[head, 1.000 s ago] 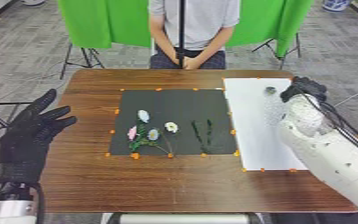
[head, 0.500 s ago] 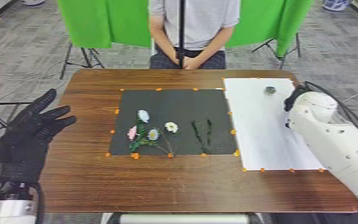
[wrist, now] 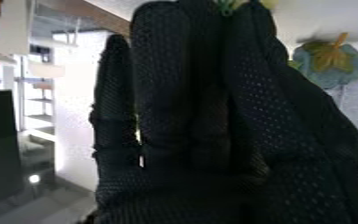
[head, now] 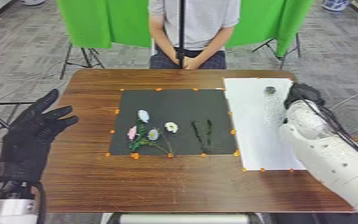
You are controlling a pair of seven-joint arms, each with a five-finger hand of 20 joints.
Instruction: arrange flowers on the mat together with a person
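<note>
Supporting bench (head: 158,192): a dark mat and a white sheet are carried side by side
Dark mat (head: 171,102): set left of the sheet
White sheet (head: 260,145): overhung at its far right edge by the right hand
Left hand (head: 33,135): held at the bench's left edge, fingers released
Right hand (head: 302,93): fingers drawn together; whether anything is grasped cannot be told
Flowers (head: 143,116): laid on the mat's left half
Green stems (head: 208,134): laid on its right
</note>
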